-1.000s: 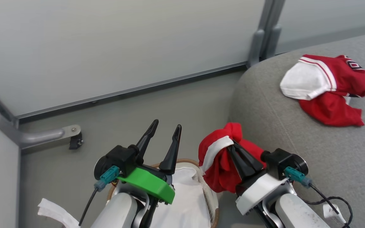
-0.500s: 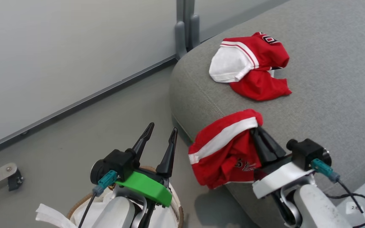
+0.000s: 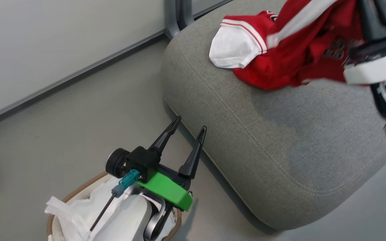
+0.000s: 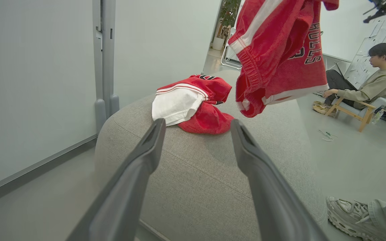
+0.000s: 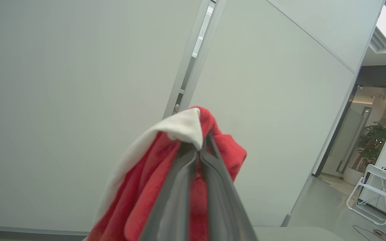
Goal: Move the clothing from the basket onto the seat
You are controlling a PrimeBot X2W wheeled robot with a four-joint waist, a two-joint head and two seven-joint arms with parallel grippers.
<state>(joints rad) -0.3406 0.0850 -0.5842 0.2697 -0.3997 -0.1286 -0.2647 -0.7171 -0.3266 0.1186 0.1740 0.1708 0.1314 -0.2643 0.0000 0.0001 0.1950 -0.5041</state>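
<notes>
Your right gripper (image 5: pixel 201 144) is pinched shut on a bunched fold of the red sports shorts (image 4: pixel 280 50), a soft, nubbly knit with a broad white side stripe, white hem trim and black-and-white lettering. Gripped at one gathered point near the top, the cloth falls in loose folds and hangs free, which looks like a carry meant to bring it over the cushion before letting go. It sits at the upper right of the head view, above the seat (image 3: pixel 263 134), a large grey woven-fabric cushion with rounded corners and a stitched seam along its edge.

In the left wrist view the lowest hem hangs apart from the upholstery, just beside the crumpled red-and-white garment (image 3: pixel 236 50) already lying near the top centre. That one is limp, with a smooth white panel edged in thin stripes.

Your left gripper (image 3: pixel 191 123) stands wide open and holds nothing, at lower centre, its dark tapered fingers pointing towards the cushion's edge.

The small oval white basket (image 3: pixel 72 195) with a brown woven rim is at the lower left, partly under that arm. What shows inside is white fabric liner (image 3: pixel 79 211); the rest is hidden.
</notes>
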